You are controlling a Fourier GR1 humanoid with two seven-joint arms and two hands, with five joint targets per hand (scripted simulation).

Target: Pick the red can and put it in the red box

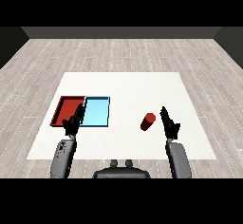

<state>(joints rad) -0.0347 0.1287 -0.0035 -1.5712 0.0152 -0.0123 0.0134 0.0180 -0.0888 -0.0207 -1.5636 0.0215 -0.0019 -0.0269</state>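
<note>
At centre-right of white table (123, 83), red can (148, 122) upright, unheld; right hand (169, 123) at its three o'clock, fingers straight. Looks rigid, light, smooth; best wrapped mid-body. Left hand (73, 122) relaxed over red tray (64, 105).

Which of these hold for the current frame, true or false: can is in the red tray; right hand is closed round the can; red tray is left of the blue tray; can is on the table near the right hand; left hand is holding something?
1. The red can is in the red tray. False: it is on the white table, right of both trays.
2. The right hand is curled round the can. False: its fingers are straight, beside the can.
3. The red tray lies left of the light blue tray. True.
4. The can is near the right hand. True.
5. The left hand holds something. False: it holds nothing.
</note>
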